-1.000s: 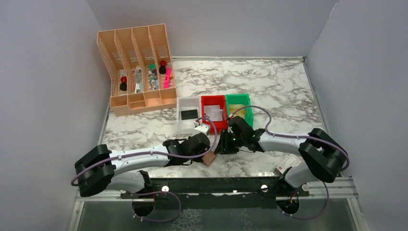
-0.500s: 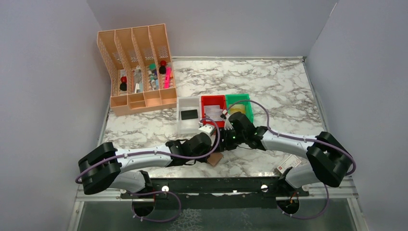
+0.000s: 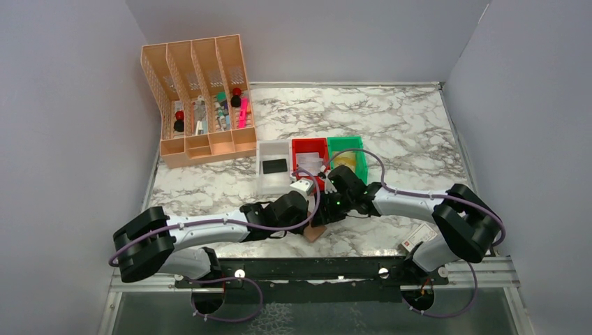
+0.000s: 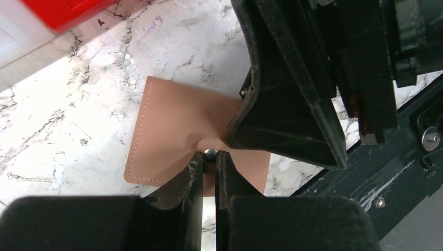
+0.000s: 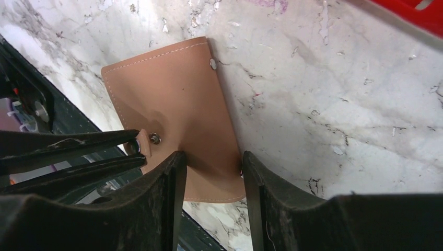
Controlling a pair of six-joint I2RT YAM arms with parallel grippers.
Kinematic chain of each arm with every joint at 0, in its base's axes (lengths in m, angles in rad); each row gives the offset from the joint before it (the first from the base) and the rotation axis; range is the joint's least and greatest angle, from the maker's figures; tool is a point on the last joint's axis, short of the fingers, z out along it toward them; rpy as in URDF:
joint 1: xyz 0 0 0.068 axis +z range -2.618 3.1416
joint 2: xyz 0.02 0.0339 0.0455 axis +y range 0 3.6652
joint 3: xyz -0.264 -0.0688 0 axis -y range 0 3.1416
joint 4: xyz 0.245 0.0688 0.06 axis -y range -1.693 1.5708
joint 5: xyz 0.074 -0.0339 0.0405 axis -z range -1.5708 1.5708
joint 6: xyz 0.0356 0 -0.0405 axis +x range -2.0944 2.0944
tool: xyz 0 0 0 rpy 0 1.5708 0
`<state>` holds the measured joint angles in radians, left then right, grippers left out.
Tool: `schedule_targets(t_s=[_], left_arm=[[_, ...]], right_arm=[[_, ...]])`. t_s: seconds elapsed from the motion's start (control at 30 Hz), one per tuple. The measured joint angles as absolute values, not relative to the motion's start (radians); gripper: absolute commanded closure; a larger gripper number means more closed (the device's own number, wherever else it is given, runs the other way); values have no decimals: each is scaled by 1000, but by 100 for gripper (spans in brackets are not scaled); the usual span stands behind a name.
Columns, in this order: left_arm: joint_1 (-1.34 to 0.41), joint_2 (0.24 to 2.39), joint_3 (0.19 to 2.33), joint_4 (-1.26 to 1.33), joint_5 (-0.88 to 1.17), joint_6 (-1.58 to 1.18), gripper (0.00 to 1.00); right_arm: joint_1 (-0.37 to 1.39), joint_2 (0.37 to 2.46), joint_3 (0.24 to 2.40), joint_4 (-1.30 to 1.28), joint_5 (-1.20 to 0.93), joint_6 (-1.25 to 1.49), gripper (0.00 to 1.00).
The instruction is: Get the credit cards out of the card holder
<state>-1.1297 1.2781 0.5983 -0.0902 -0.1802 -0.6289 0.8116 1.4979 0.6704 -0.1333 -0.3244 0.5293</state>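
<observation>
**Left end effector** [image 4: 209, 162]: fingers pressed almost together, pinching the snap tab of the card holder [image 4: 172, 123] around its metal stud [image 4: 210, 153].

**Right end effector** [image 5: 211, 167]: fingers spread, straddling the near corner of the same holder. One finger lies over the leather and the other at its edge; firm contact cannot be confirmed.

The holder lies directly beneath both end effectors, brown face up on the desk [image 4: 62, 104], with a red bin [image 4: 57, 10] just beyond. No credit cards show.

To open the flap cleanly, the right end effector should probably pin the body flat. The left then peels the tab upward, slowly, lest the holder slide.

Both arms reach low and inward, forearms near level, wrists meeting head-on.
</observation>
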Motion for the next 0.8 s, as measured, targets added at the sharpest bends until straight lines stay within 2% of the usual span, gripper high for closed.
schedule_targets(t_s=[0.13, 0.23, 0.53, 0.8], left_arm=[[-1130, 1255, 591, -86, -180, -637, 98], [-1130, 1218, 569, -88, -184, -656, 82], [-1130, 1235, 542, -115, -192, -746, 54], [-1130, 1304, 584, -142, -191, -776, 53]], right_arm=[[812, 1505, 679, -144, -312, 539, 54], [811, 1506, 679, -143, -311, 551, 53], [811, 1504, 682, -144, -313, 557, 52], [811, 1515, 696, -154, -313, 557, 51]])
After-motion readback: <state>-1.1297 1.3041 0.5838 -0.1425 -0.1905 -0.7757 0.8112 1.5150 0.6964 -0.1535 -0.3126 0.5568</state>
